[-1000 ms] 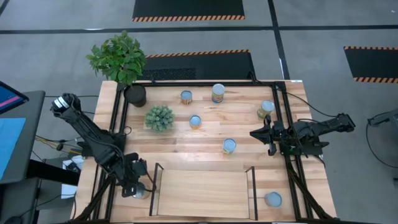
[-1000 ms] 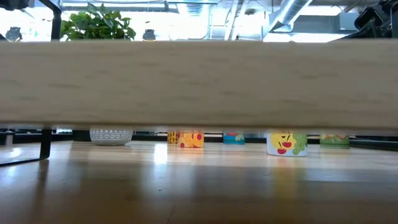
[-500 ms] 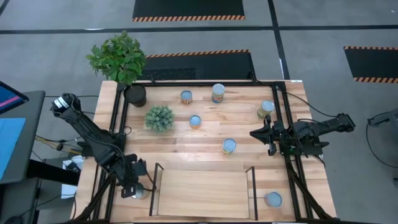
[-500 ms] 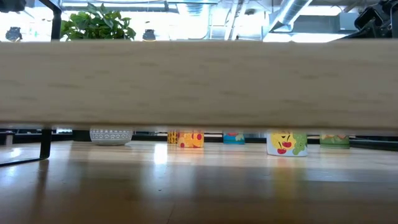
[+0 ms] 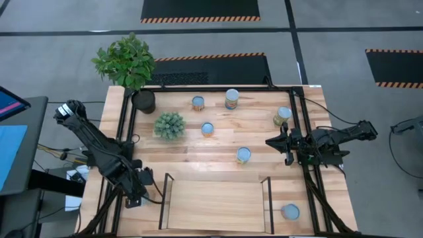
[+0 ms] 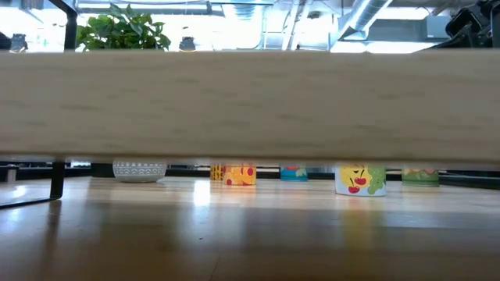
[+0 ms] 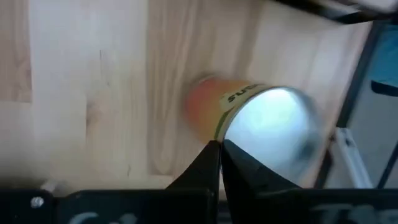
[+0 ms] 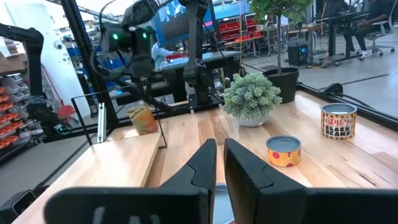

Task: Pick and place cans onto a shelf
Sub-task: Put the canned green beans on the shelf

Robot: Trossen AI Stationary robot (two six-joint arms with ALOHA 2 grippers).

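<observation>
My left gripper (image 5: 137,196) (image 7: 221,149) hangs at the table's near left corner, just left of the shelf (image 5: 213,205), a light board between dark brackets. Its fingers are shut on the rim of a can. The orange-labelled can (image 7: 267,127) hangs from the fingertips, tilted, with its silvery top toward the wrist camera. In the right wrist view this can (image 8: 142,118) leans under the left arm. Several more cans stand on the table, one (image 5: 243,155) in front of my right gripper (image 5: 269,141) (image 8: 219,149), which waits at the right edge, fingers together. My left gripper points down with its shut fingertips (image 7: 211,155) at the rim (image 7: 219,124) of the tilted can's top. The can's thin rim sits between the fingers.
Cans stand at the far side (image 5: 198,102) (image 5: 231,99), far right (image 5: 282,116), middle (image 5: 207,129) and near right corner (image 5: 289,211). A black plant pot (image 5: 143,100) and a small green plant (image 5: 170,125) stand far left. The shelf board (image 6: 250,101) fills the low view.
My left gripper has shut and shifted slightly toward the table's left edge. The can that stood upright beside its fingers in the high view no longer shows there; it now leans, blurred, held by the shut fingertips.
</observation>
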